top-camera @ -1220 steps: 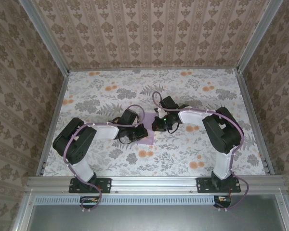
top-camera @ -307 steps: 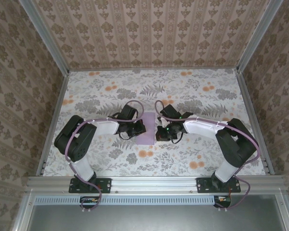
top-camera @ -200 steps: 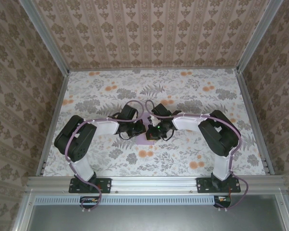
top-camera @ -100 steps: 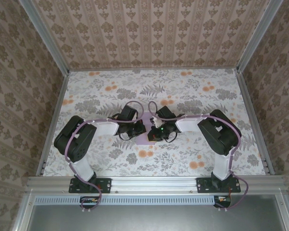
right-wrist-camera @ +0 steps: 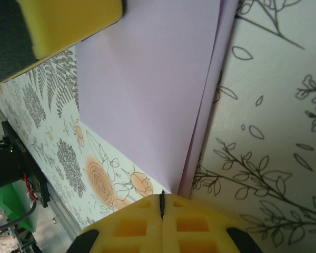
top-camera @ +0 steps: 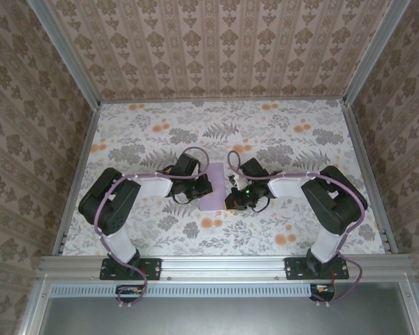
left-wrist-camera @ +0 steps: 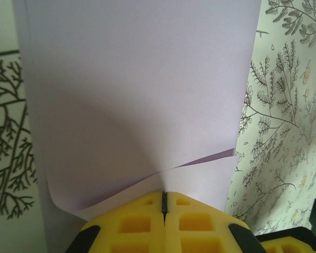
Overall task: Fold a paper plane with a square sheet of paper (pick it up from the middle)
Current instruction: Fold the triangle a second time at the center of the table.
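Note:
The square sheet of paper [top-camera: 215, 180] is lilac and lies folded over on itself on the floral tablecloth [top-camera: 279, 139], between my two grippers. In the left wrist view the paper [left-wrist-camera: 142, 95] has its top layer curling up just ahead of my left gripper [left-wrist-camera: 164, 194], whose yellow jaws are shut with their tips resting on the lower layer. In the top view my left gripper [top-camera: 204, 188] sits at the sheet's left edge. My right gripper [right-wrist-camera: 161, 196] is shut, its tips at the near corner of the paper [right-wrist-camera: 147, 89], where two layered edges show. My right gripper [top-camera: 229, 202] is at the sheet's near right.
Patterned walls and metal frame posts [top-camera: 91, 125] close in the table on three sides. A metal rail [top-camera: 216, 264] runs along the near edge by the arm bases. Open cloth lies at the far side and towards both side walls.
My right gripper swept left over the paper, then drew back right and nearer, to the sheet's near right corner. My left gripper has stayed put on the paper.

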Available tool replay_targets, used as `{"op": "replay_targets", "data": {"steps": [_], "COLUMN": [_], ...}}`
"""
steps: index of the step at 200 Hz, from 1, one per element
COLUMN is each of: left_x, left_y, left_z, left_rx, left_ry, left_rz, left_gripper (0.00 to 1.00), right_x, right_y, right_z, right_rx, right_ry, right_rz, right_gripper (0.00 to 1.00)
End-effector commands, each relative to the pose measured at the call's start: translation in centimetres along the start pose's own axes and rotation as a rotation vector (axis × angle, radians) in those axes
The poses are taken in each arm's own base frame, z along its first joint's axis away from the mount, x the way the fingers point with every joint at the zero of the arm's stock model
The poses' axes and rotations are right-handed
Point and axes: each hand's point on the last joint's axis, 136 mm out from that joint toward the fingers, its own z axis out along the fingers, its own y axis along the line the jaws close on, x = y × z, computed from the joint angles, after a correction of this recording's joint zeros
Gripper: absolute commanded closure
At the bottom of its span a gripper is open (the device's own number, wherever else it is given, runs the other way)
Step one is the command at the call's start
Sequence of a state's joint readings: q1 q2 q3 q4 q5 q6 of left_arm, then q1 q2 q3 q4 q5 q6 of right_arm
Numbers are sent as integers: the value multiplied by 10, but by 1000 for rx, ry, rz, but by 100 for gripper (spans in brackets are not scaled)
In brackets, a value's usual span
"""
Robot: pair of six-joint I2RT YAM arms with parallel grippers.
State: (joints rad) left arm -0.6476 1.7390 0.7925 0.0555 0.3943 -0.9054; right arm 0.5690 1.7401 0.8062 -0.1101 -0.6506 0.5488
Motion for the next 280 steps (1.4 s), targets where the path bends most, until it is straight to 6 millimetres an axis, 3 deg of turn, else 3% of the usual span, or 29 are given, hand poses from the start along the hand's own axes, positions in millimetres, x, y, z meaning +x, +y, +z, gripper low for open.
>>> {"op": "replay_targets", "data": {"steps": [1, 40, 77, 120, 149, 183, 221, 280], "left_x": [22, 14, 9, 2, 7, 14, 14, -3], "left_y": [51, 33, 19, -17, -25, -17, 8, 46], "left_z": [6, 5, 3, -7, -9, -3, 2, -15], "left_rx": [-197, -159, -113, 31, 87, 94, 1, -117], "left_ry": [61, 48, 26, -39, -49, -42, -54, -73], "left_rz": [-16, 19, 47, 128, 154, 148, 103, 28], "left_gripper": [100, 100, 100, 99, 97, 97, 99, 100], "right_x": [-18, -36, -27, -19, -17, -16, -9, 8], "right_y": [11, 3, -15, -34, -38, -42, -50, -71], "right_z": [-8, 9, 20, 23, 23, 24, 24, 21], "right_rx": [5, 41, 84, 153, 179, 190, 220, 301], "right_ry": [-40, -19, 24, 49, 54, 59, 85, 147], "right_rz": [-25, 15, 44, 69, 78, 84, 76, 22], "right_gripper": [100, 100, 100, 100, 100, 100, 100, 100]}}
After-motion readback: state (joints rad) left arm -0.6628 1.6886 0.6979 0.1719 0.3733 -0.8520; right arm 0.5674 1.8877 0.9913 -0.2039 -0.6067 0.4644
